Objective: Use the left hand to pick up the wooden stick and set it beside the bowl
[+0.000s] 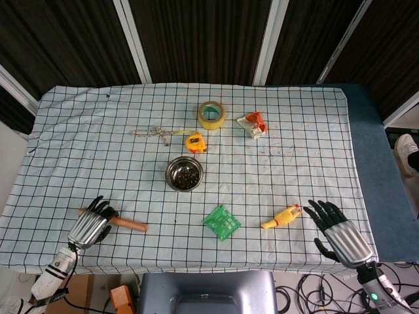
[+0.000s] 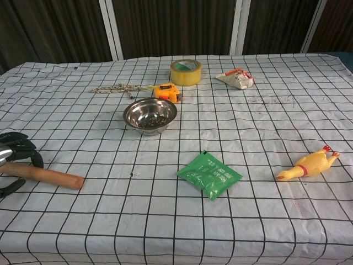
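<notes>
The wooden stick [image 1: 124,223] [image 2: 51,176] lies slightly tilted on the checked cloth near the front left corner. My left hand [image 1: 90,226] [image 2: 15,152] is over its left end, fingers curled over the top and thumb below, gripping it. The steel bowl [image 1: 184,173] [image 2: 150,115] stands at the table's middle, well to the right of and beyond the stick. Near the front right edge my right hand [image 1: 341,237] has its fingers spread and holds nothing; the chest view does not show it.
A green packet [image 1: 221,222] [image 2: 209,175] and a yellow rubber chicken [image 1: 281,217] [image 2: 309,163] lie in front of the bowl. Behind it are a yellow tape measure [image 1: 195,142], a rope [image 1: 157,133], a tape roll [image 1: 210,114] and an orange-white packet [image 1: 253,123].
</notes>
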Robot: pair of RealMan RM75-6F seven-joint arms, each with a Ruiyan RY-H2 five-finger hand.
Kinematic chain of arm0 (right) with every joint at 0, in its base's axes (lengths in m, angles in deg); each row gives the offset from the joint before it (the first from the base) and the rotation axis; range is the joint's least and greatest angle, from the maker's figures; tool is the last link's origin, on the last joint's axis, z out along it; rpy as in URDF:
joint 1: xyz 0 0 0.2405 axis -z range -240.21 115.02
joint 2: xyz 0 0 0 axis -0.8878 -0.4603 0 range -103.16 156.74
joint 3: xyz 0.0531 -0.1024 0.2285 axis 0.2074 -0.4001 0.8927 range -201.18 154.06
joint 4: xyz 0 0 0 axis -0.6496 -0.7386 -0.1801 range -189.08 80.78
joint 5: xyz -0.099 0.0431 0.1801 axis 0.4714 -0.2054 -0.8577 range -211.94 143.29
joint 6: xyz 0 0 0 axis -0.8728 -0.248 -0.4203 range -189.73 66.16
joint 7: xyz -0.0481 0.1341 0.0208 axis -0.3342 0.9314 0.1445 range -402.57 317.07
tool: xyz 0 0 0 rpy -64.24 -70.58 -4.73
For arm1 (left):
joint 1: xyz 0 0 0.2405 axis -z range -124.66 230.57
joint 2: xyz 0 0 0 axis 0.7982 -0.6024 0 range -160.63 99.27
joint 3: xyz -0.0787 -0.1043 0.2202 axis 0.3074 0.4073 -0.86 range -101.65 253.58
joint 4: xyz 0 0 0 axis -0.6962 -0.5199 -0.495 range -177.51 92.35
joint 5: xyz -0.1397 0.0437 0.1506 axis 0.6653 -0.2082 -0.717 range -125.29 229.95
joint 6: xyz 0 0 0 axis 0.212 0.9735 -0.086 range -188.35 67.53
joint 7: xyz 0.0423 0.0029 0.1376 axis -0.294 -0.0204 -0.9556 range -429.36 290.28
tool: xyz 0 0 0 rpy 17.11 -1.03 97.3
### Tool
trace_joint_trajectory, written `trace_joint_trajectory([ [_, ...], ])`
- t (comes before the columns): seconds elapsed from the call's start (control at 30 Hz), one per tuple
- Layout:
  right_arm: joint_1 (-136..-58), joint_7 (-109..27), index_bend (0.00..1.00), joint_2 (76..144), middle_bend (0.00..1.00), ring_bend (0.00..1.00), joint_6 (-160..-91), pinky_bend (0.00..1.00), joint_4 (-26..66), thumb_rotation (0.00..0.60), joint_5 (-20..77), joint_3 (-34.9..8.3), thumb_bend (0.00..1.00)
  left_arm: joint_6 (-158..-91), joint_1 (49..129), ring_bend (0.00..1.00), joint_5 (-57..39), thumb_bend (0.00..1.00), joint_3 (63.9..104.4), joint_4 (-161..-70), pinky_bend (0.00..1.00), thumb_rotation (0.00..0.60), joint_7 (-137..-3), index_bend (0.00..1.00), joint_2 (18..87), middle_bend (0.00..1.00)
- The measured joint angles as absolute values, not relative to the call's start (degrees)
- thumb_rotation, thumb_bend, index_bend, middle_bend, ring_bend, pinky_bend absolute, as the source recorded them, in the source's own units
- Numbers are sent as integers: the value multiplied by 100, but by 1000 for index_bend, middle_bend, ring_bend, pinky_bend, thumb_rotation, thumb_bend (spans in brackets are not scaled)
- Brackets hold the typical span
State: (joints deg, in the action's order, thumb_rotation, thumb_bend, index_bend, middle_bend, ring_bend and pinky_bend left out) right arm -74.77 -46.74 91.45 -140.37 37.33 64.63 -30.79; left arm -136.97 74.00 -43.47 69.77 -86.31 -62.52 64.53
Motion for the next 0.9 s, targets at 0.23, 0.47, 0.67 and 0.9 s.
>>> trace_joint_trajectory([
  [0.23, -7465, -4752, 0, 9102, 0, 0, -13927, 106, 3821, 600, 6366, -3043, 394, -13821, 7407, 238, -4405, 429, 6988, -7993, 139, 600, -5966, 493, 6773, 436],
  [0.47, -7460, -4750, 0, 9087, 0, 0, -13887, 106, 3829, 600, 6364, -3020, 394, -14015, 7421, 316, -4440, 437, 7011, -7894, 145, 600, -5480, 642, 6880, 576],
  [0.67, -7452, -4735, 0, 9076, 0, 0, -13868, 106, 3823, 600, 6377, -3010, 394, -14179, 7425, 329, -4355, 446, 7122, -7910, 143, 600, -4400, 670, 6919, 607],
  [0.9, -7451, -4758, 0, 9071, 0, 0, -13815, 106, 3836, 600, 6382, -3010, 394, -14474, 7404, 312, -4042, 443, 7495, -8049, 122, 600, -2483, 667, 7003, 604],
])
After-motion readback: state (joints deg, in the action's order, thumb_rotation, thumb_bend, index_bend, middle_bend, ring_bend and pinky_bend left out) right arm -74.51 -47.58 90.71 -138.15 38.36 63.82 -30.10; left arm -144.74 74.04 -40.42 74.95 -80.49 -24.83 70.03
